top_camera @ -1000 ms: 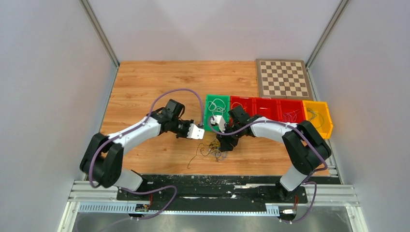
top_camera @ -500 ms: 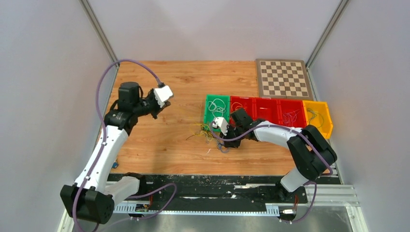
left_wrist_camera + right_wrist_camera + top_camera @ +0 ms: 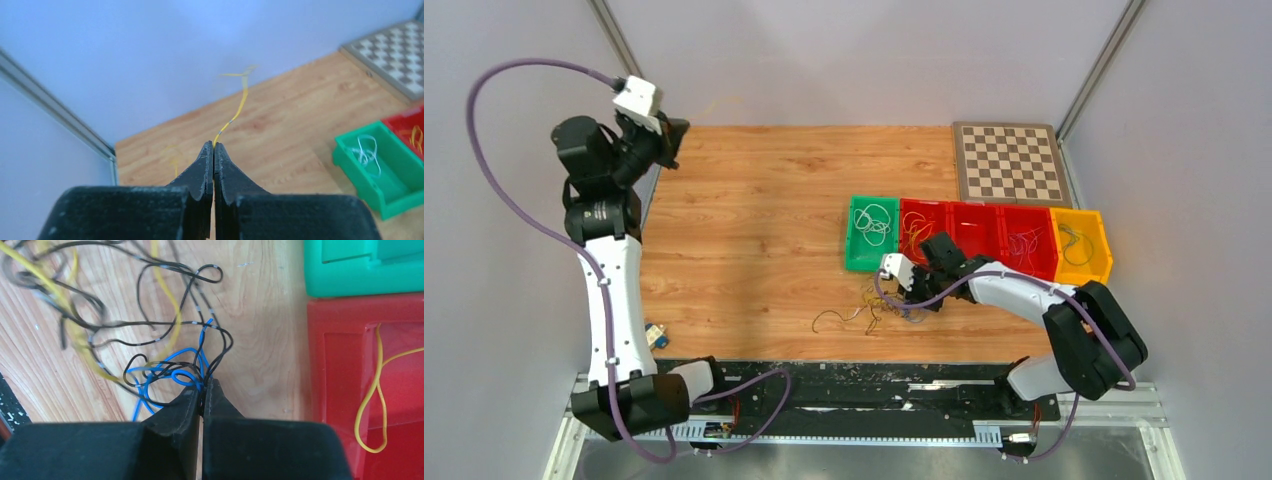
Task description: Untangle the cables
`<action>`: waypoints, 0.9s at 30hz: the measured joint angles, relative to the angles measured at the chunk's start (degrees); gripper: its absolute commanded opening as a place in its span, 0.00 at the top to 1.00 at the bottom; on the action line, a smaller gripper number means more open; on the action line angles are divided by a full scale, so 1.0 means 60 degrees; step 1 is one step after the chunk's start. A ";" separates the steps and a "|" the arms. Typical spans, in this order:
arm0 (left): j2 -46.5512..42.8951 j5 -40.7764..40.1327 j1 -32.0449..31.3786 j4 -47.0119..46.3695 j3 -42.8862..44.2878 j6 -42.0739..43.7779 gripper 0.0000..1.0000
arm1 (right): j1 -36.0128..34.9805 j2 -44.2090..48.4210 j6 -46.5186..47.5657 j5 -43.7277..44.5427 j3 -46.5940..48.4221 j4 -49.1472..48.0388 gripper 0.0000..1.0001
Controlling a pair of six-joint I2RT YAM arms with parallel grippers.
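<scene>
The cables (image 3: 879,312) lie in a loose snarl on the worktop (image 3: 754,230), close to its near edge and right of centre. Bare wood is open to their left and runs beyond them to the far wall (image 3: 854,60). A small blue item (image 3: 656,335) sits alone by the near left edge.

The right tool (image 3: 911,300) is low at the right side of the snarl. In the right wrist view its jaws are pressed together on blue and dark strands, while yellow and dark loops spread away over the wood.

Just beyond the snarl, a green bin (image 3: 864,267) holding a white coil starts a row running right. Red bins (image 3: 974,204) follow, then an orange bin (image 3: 1104,262) near the right edge. A chessboard (image 3: 1009,160) fills the far right corner.

The left tool (image 3: 669,140) is raised at the far left corner, close to the metal post (image 3: 624,60). Its jaws are closed on one yellow cable (image 3: 243,100), which trails free from the tips, well apart from the snarl. Pale grey walls enclose three sides.
</scene>
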State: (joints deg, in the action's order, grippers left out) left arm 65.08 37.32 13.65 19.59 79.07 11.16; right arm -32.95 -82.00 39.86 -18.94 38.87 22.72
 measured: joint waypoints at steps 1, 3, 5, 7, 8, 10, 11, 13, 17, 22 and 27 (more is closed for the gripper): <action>0.0237 0.0040 0.0262 -0.0226 0.0408 -0.0415 1.00 | 0.0007 0.0026 0.0066 0.0018 -0.0015 0.0036 1.00; 0.0678 0.0135 0.0678 -0.0576 0.1122 -0.1049 1.00 | 0.0007 0.0066 0.0149 0.0069 -0.0040 0.0066 1.00; 0.1024 0.0222 0.0943 -0.0925 0.1647 -0.1483 1.00 | 0.0007 0.0091 0.0204 0.0080 -0.0051 0.0091 0.97; 0.1246 0.0390 0.1086 -0.1213 0.1996 -0.1825 1.00 | 0.0007 0.0113 0.0222 0.0084 -0.0044 0.0160 0.76; 0.1304 0.0543 0.1122 -0.1351 0.2095 -0.1967 1.00 | 0.0018 0.0124 0.0208 0.0069 -0.0029 0.0240 0.62; 0.1355 0.0936 0.1115 -0.1690 0.2175 -0.2379 1.00 | 0.0025 0.0120 0.0113 0.0029 0.0098 0.0594 0.44; 0.1377 0.1162 0.1107 -0.1840 0.2193 -0.2601 1.00 | 0.0036 0.0117 0.0066 -0.0025 0.0204 0.0882 0.38; 0.1406 0.1625 0.0965 -0.2189 0.2215 -0.3096 1.00 | 0.0106 0.0113 -0.0040 -0.0233 0.0532 0.1457 0.27; 0.1421 0.2222 0.0175 -0.2459 0.2211 -0.3566 1.00 | 0.0419 0.0382 -0.0441 -0.0871 0.1851 0.2182 0.13; 0.1413 0.2557 -0.1745 -0.2481 0.1960 -0.3778 1.00 | 0.0911 0.1592 -0.1107 -0.1366 0.3468 0.2397 0.06; 0.1657 0.2473 -0.3537 -0.2514 0.1253 -0.4350 1.00 | 0.1198 0.2353 -0.1829 -0.1399 0.5140 0.2419 0.05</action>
State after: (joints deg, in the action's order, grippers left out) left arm 75.02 52.16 -7.57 4.51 86.59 -14.94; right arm -25.76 -67.88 28.88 -27.33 69.71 37.23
